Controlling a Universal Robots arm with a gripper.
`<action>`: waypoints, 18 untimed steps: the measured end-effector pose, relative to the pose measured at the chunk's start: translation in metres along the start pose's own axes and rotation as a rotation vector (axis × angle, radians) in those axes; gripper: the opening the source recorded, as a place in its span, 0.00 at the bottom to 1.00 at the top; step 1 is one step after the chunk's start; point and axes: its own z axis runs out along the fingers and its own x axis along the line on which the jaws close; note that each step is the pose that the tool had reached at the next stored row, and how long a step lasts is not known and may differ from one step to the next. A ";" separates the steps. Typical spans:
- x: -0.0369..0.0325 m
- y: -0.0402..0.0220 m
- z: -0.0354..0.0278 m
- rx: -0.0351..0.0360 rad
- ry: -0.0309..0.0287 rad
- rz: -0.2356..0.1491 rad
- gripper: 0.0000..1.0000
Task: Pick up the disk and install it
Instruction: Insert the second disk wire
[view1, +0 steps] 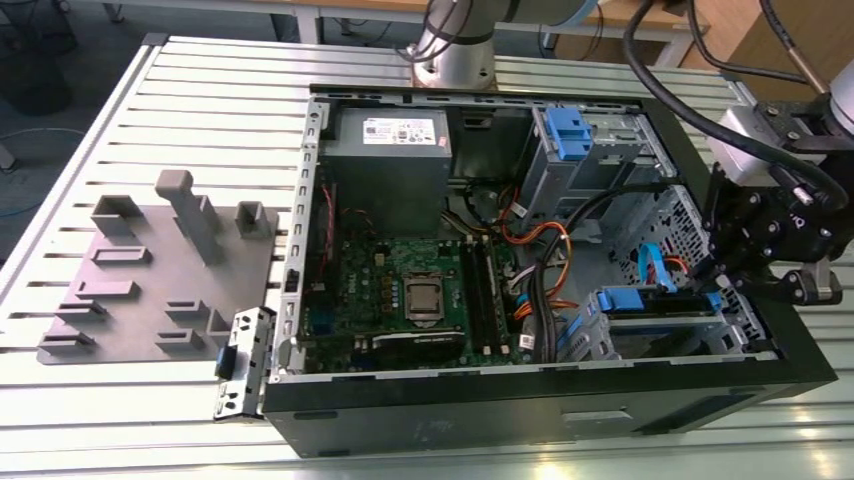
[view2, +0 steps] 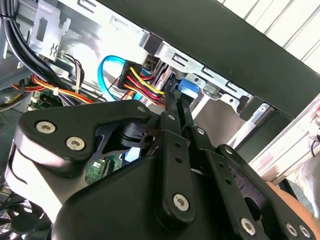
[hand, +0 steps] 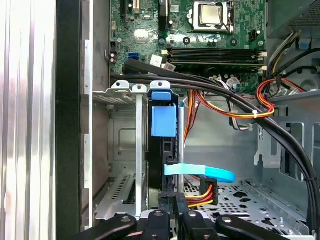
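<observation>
— Looking for the disk (hand: 163, 150)?
— Stands on edge in the drive cage (hand: 120, 145), blue rails riding its slot
— And the gripper (hand: 172, 202)?
— Pinches the disk's near end, fingers close together, seemingly to keep it straight in the slot

Open black PC case (view1: 534, 410) is laid on its side on a slatted metal table (view1: 200, 110). Inside: grey PSU box (view1: 390, 140) at the far end, green motherboard (view1: 387, 285) w/ CPU socket (view1: 424, 298) below it, RAM slots (hand: 215, 54) seen in the first wrist view. Orange/yellow/red wiring (hand: 235, 112) and a light-blue flat cable (hand: 200, 172) are routed nearby. A grey fixture plate (view1: 140, 280) w/ upright blocks is placed toward the exterior view's left, beside the case.
</observation>
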 end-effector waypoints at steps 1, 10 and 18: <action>0.0001 0.0000 0.0007 0.0000 0.0002 0.000 0.16; 0.0003 0.0000 0.0018 -0.0001 0.0005 0.000 0.16; 0.0004 0.0002 0.0041 -0.0001 0.0021 0.000 0.24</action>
